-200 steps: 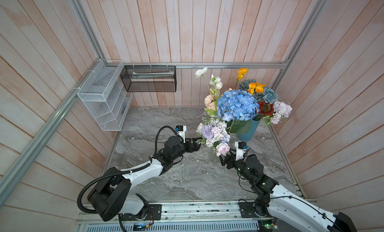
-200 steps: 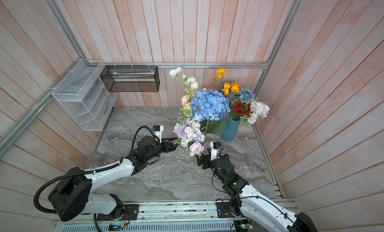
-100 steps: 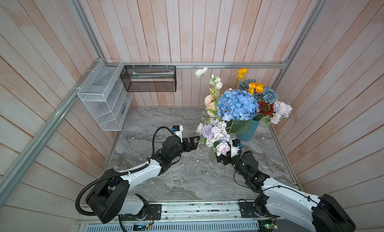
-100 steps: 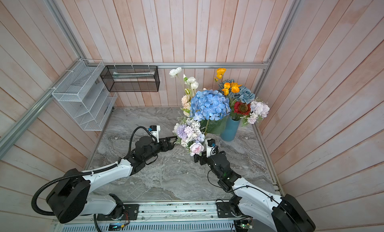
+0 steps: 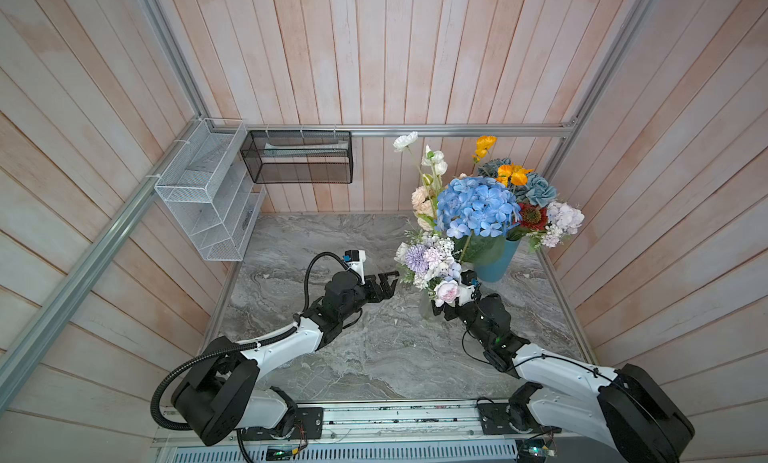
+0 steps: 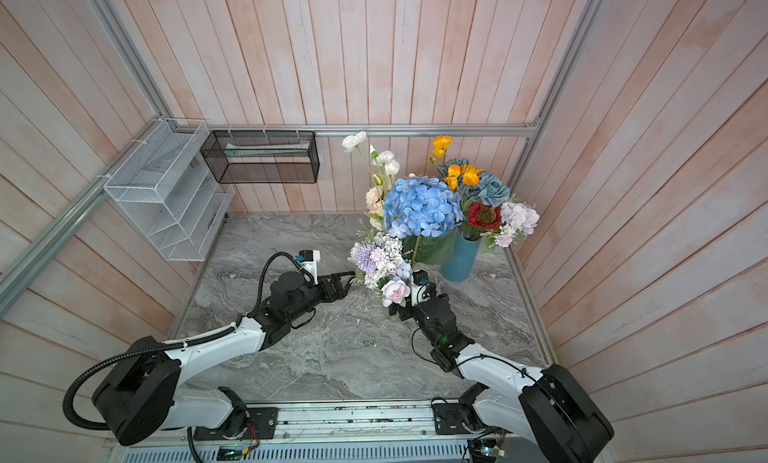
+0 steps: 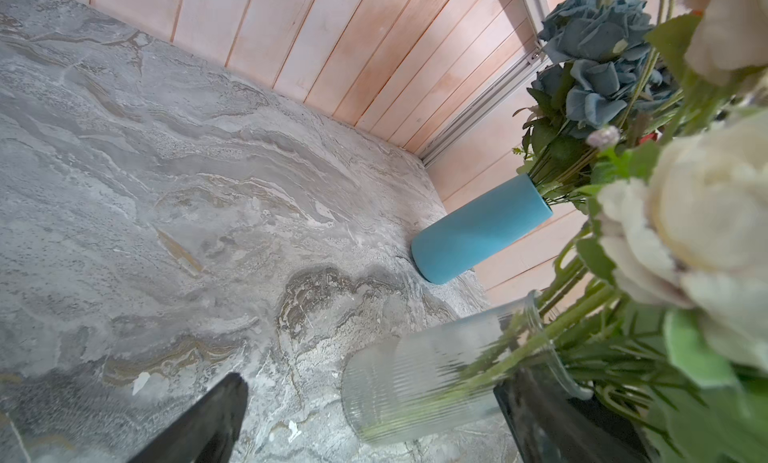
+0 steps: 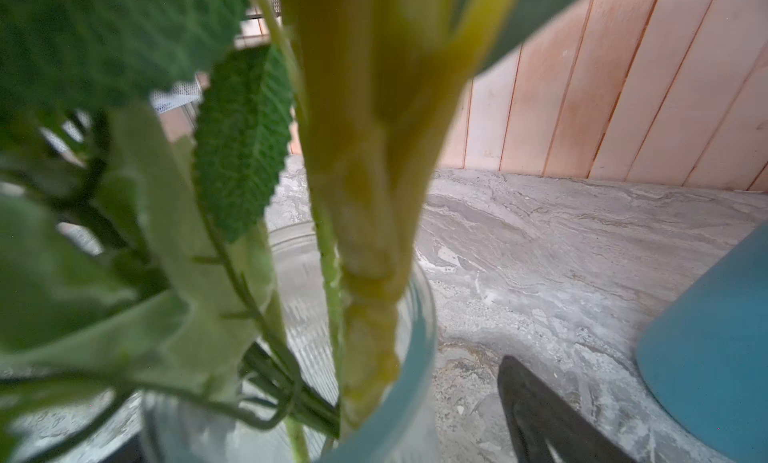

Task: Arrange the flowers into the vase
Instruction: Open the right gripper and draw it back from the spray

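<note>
On the marble tabletop (image 5: pixel 374 357) the flowers (image 5: pixel 478 207) fill two vessels: most stand in the ribbed glass vase (image 7: pixel 415 386), orange, red and dusty-blue ones in the blue vase. The right gripper (image 5: pixel 439 310) straddles the glass, jaws spread; the left gripper (image 5: pixel 392 283) hovers beside the blooms, spread and empty.

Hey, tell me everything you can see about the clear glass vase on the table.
The glass vase is a clear, ribbed cylinder standing on the marble table, near the blue vase but apart from it. Green stems stand in it and lean on its rim. In both top views the blooms hide nearly all of it. One finger of the open right gripper stands beside it, with a gap.
</note>
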Available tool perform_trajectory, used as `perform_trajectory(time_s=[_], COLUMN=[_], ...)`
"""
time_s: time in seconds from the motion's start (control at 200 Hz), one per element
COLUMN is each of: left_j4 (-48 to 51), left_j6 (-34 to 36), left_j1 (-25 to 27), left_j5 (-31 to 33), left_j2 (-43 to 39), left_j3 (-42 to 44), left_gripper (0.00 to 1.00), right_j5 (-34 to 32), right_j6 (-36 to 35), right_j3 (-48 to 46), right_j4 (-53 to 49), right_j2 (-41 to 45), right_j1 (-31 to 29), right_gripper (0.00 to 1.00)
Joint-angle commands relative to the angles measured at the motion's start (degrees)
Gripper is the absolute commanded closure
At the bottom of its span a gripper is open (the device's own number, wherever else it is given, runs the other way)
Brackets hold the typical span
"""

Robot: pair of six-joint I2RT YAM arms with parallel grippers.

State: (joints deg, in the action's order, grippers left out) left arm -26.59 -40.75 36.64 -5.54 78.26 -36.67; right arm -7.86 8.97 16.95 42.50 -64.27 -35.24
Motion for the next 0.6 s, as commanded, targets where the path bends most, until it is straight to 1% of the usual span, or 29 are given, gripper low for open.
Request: perform_trajectory(time_s=[0.0,0.075,0.23,0.32,0.415,0.595], left_j4=[-1.0,-1.1,-0.9,-0.8,-0.6,-1.4], left_j6=[0.4,0.5,0.6,0.7,0.7,-0.1], left_j1=[-0.4,-0.4,-0.5,-0.4,-0.5,-1.4], left_j5=[0.4,0.3,0.0,0.2,0.5,0.4], left_j2=[0.7,0.8,1.0,0.8,0.4,0.1], left_j3=[-0.3,-0.4,-0.8,-0.7,-0.5,0.4], left_gripper=[0.00,0.00,0.00,0.00,0.00,0.00], right_j5=[-1.1,-0.9,-0.3,-0.2,0.1,0.4], right_j6=[-1.3,-2.2,-4.6,-5.5,-6.3,-7.3], right_j3=[2.1,1.8,0.1,0.5,1.1,1.6], right_j4=[3.0,4.7,12.5,14.2,15.6,17.1], right_j2=[0.7,0.5,-2.3,-4.4,-6.1,-8.3], right_j1=[0.6,0.8,0.9,0.9,0.9,0.9], right_gripper=[0.02,0.02,0.02,0.03,0.08,0.25])
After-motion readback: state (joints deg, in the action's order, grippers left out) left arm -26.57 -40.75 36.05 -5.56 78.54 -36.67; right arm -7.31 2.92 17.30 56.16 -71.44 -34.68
